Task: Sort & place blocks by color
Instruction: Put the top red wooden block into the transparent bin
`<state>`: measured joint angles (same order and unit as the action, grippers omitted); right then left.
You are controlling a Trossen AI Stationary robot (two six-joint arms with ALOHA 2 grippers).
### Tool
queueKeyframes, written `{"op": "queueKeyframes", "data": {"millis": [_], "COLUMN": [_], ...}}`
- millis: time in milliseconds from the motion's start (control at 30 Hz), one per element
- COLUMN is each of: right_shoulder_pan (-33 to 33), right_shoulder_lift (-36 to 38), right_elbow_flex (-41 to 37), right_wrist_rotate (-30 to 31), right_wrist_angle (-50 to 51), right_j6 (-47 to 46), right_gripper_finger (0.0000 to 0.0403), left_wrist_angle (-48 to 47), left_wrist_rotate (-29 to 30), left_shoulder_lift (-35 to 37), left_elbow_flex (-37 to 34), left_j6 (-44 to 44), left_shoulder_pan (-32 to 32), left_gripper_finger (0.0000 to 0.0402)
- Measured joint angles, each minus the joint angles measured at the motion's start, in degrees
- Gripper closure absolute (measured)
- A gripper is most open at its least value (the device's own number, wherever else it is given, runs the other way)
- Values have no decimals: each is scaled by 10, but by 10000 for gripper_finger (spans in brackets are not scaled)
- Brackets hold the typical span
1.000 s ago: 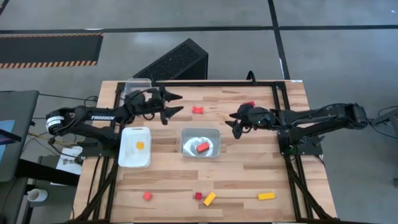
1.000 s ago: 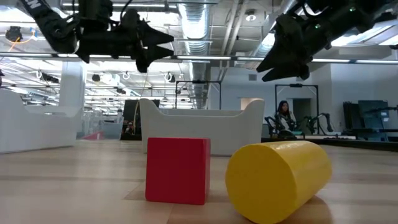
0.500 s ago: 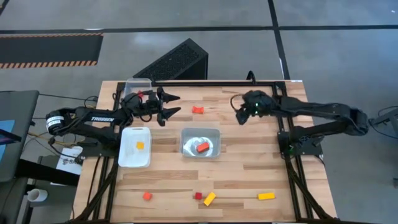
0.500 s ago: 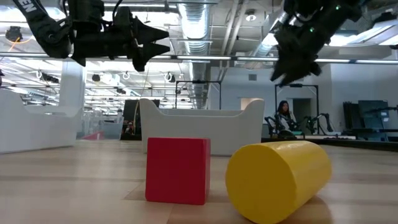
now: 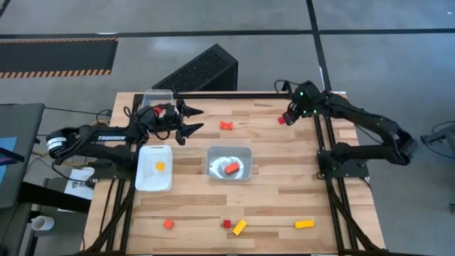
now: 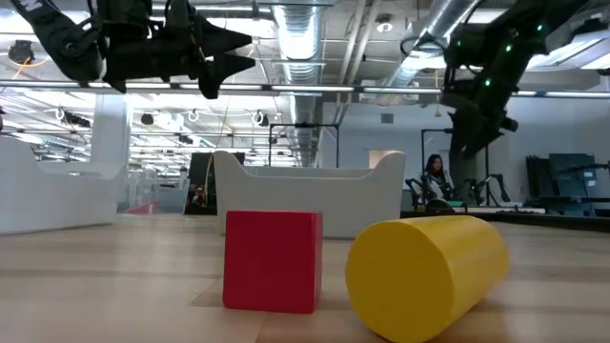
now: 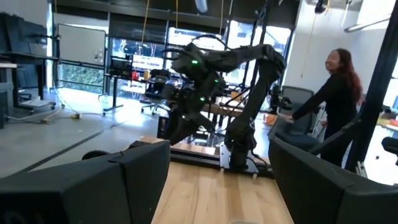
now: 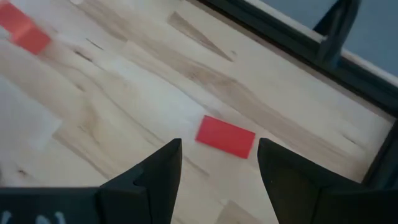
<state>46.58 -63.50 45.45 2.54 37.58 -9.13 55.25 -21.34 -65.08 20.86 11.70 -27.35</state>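
1. Fingers of my right gripper were spread apart above a flat red block near the table's far right corner; from above, the right gripper hung just over that red block, not touching it.
2. My left gripper was raised over the far left part of the table, its fingers parted and holding nothing, pointing toward an orange-red block that lay a little way off on the wood.
3. A clear tray in the middle of the table held one orange-red block.
4. A white tray just below my left gripper held a small orange block.
5. Along the near edge lay four more pieces: an orange cube, a red cube, a yellow bar just beside it, and another yellow bar further right.
6. Another clear tray sat at the far left corner; I could not tell what was in it.
7. From table height, the red cube and the yellow piece stood close together, and a person was visible in the room behind.
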Motion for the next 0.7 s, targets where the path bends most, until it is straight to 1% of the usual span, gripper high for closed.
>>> {"op": "queueKeyframes", "data": {"millis": [67,167,267,467,567,700], "right_shoulder_pan": [27,53,62,28,7,-3], "right_shoulder_lift": [-23,-77,-129,-207,-242,-291], "right_elbow_flex": [0,0,0,34,59,80], "right_wrist_rotate": [-21,-41,-41,-30,-3,38], "right_wrist_angle": [-6,-9,-17,-47,-44,-31], "right_j6": [24,61,119,221,290,373], "right_gripper_finger": [171,170,165,154,153,152], "left_wrist_angle": [-16,-32,-42,-45,-49,-50], "left_wrist_rotate": [0,0,0,1,1,1], "left_shoulder_lift": [11,24,28,29,29,29], "left_elbow_flex": [0,0,0,0,0,0], "left_j6": [-7,-11,-12,-16,-16,-20], "left_shoulder_pan": [0,0,0,0,0,0], "left_gripper_finger": [141,141,141,141,141,141]}}
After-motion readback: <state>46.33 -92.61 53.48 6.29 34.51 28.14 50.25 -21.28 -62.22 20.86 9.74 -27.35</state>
